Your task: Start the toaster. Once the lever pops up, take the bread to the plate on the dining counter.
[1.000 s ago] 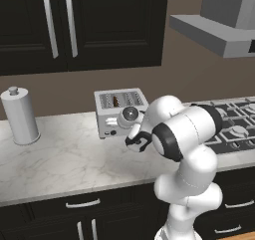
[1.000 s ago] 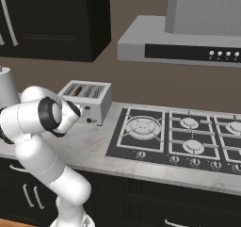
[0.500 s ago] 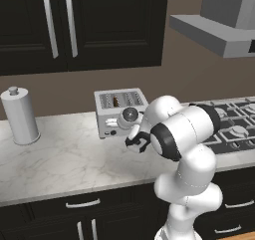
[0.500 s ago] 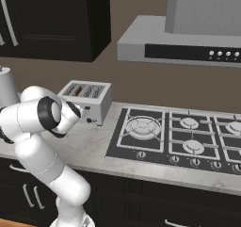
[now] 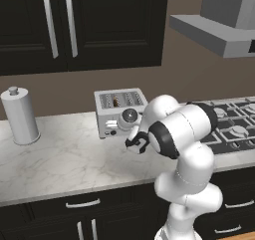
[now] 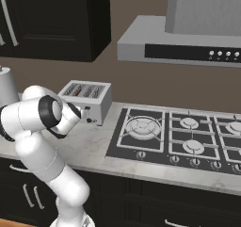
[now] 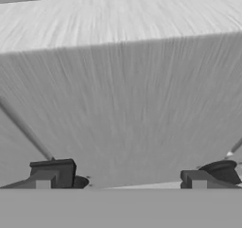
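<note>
Toaster (image 5: 121, 112) front partly hidden behind arm; gripper (image 7: 123, 177) spread wide.

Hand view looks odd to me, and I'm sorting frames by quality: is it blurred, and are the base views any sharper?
Hand view: the toaster front is a soft, streaky grey surface with little detail; left base view: toaster crisp, evenly lit; right base view: sharp, no glare.

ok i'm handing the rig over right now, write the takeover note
Gripper: open, empty, close up against the front face of the boxy silver-grey four-slot toaster.
Things: toaster on the marbled worktop, left of the gas hob. Thin dark brown bread slice sits in a slot.
Done: arm brought up to the toaster front.
Left: finish pressing the lever, wait for it to pop up, take the bread to the plate on the dining counter.
</note>
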{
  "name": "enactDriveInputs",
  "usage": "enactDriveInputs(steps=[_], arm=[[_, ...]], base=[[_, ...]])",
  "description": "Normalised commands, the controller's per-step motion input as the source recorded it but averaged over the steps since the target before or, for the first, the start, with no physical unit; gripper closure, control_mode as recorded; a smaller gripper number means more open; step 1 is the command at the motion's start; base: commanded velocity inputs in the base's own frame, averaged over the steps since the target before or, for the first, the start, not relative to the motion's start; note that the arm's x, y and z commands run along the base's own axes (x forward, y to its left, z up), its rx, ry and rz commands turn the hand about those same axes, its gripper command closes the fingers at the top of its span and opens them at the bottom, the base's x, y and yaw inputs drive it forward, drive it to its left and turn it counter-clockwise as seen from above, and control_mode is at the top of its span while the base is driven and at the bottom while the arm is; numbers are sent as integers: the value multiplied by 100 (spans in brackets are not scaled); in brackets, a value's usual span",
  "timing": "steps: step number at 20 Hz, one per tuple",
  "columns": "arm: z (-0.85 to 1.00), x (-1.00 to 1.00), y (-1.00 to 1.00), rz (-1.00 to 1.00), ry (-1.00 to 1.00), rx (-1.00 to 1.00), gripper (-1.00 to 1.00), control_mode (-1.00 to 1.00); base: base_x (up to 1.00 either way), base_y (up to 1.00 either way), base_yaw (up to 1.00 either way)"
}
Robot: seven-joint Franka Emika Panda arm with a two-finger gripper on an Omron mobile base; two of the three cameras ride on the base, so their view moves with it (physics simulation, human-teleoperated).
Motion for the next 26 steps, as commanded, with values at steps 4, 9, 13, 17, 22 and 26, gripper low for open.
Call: enactDriveInputs(steps=[4, 9, 13, 17, 22, 26], arm=[[-14, 0, 0, 0, 0, 0, -100, -100], [-14, 0, 0, 0, 0, 0, -100, -100], [-10, 0, 0, 0, 0, 0, -100, -100], [-1, 0, 0, 0, 0, 0, -100, -100], [0, 0, 0, 0, 0, 0, -100, -100], [0, -1, 0, 0, 0, 0, -100, -100]], base=[[0, 0, 0], [0, 0, 0], [0, 0, 0], [0, 0, 0], [0, 0, 0], [0, 0, 0]])
